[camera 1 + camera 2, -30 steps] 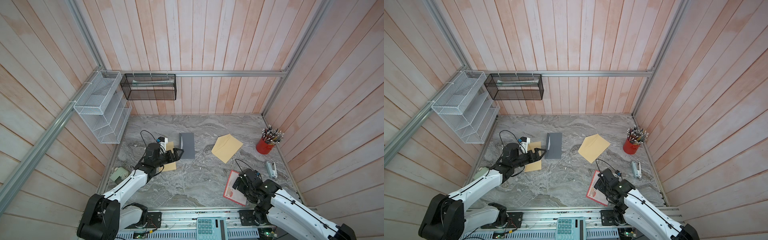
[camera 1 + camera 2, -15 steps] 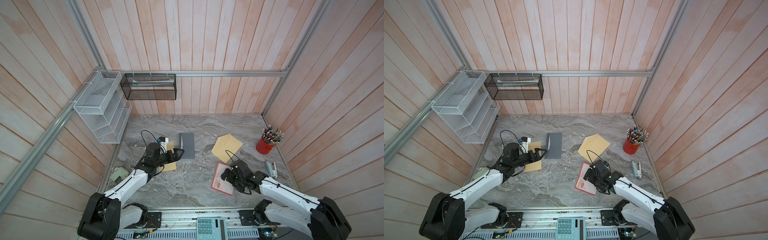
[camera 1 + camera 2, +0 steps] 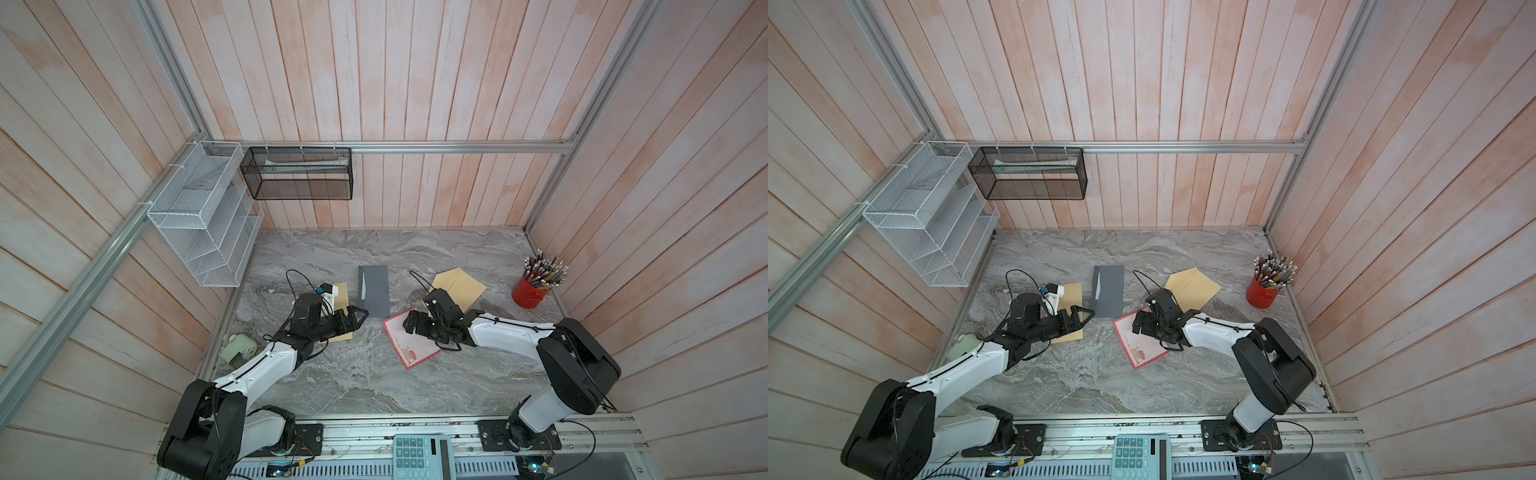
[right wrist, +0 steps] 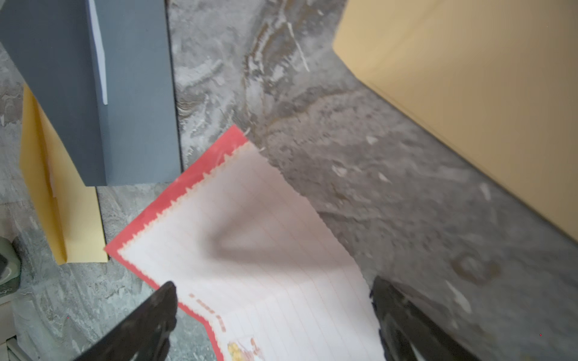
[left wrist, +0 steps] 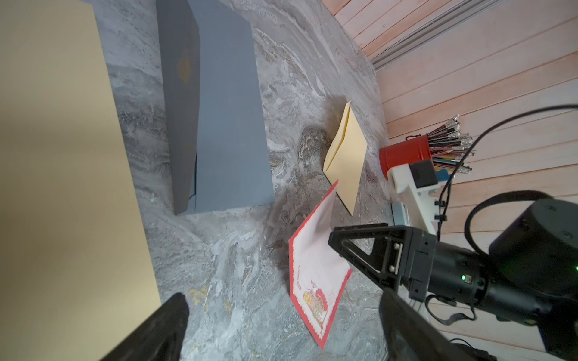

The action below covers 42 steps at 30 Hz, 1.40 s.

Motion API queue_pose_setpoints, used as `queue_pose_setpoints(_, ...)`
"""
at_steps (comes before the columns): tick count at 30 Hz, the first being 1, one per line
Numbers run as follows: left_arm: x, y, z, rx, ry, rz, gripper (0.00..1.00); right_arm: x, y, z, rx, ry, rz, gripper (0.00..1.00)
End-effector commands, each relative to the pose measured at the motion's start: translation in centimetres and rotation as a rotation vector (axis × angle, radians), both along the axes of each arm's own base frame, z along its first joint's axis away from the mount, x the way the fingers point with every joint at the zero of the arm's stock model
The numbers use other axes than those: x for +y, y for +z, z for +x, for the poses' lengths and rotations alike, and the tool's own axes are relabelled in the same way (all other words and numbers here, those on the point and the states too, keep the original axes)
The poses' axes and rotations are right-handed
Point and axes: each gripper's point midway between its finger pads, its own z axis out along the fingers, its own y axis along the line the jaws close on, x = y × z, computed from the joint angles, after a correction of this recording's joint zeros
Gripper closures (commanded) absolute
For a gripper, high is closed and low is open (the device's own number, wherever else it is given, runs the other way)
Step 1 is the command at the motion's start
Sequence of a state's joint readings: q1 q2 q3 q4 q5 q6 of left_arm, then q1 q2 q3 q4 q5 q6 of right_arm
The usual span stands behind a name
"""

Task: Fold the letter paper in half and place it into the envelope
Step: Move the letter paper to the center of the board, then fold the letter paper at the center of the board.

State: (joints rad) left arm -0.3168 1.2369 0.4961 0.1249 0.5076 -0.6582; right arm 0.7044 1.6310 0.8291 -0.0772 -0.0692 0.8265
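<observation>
Now the red-bordered letter paper (image 3: 409, 348) lies unfolded on the marble counter (image 3: 353, 382), just beside the near right corner of the grey envelope (image 3: 374, 291). The right hand (image 3: 409, 327) hangs low over the paper's end nearest that envelope, fingers spread wide. The left hand (image 3: 359, 320), also spread, hovers at the envelope's near left corner, above a manila envelope (image 3: 344, 293).
</observation>
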Motion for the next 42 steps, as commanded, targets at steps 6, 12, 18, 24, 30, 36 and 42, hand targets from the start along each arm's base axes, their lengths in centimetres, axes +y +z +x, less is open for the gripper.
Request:
queue_pose_setpoints(6, -1.0, -0.6, -0.1, 0.006, -0.045, -0.049, 0.09, -0.3, 2.4, 1.7, -0.105, 0.080, -0.052, 0.02)
queue_pose_setpoints(12, -2.2, -1.3, 0.3, 0.019, -0.083, -0.058, 0.12, -3.2, 1.9, -2.5, -0.010, 0.028, -0.036, 0.02)
queue_pose_setpoints(18, -4.2, -1.7, 0.8, 0.026, -0.147, -0.057, 0.17, -4.0, 0.3, -6.4, 0.090, -0.007, 0.045, 0.02)
queue_pose_setpoints(24, -5.7, -2.1, 0.7, 0.033, -0.182, -0.061, 0.20, -3.0, 0.1, -6.7, 0.103, 0.002, 0.091, 0.02)
queue_pose_setpoints(30, -6.2, -2.9, 0.6, 0.053, -0.190, -0.071, 0.21, -2.1, -0.3, -6.1, 0.092, 0.003, 0.134, 0.02)
queue_pose_setpoints(36, -6.2, -3.3, 0.4, 0.070, -0.194, -0.073, 0.21, -0.4, -0.5, -3.9, 0.058, 0.030, 0.150, 0.02)
queue_pose_setpoints(42, -6.0, -3.2, -0.1, 0.077, -0.188, -0.080, 0.22, 0.7, -0.6, -0.8, 0.005, 0.062, 0.134, 0.02)
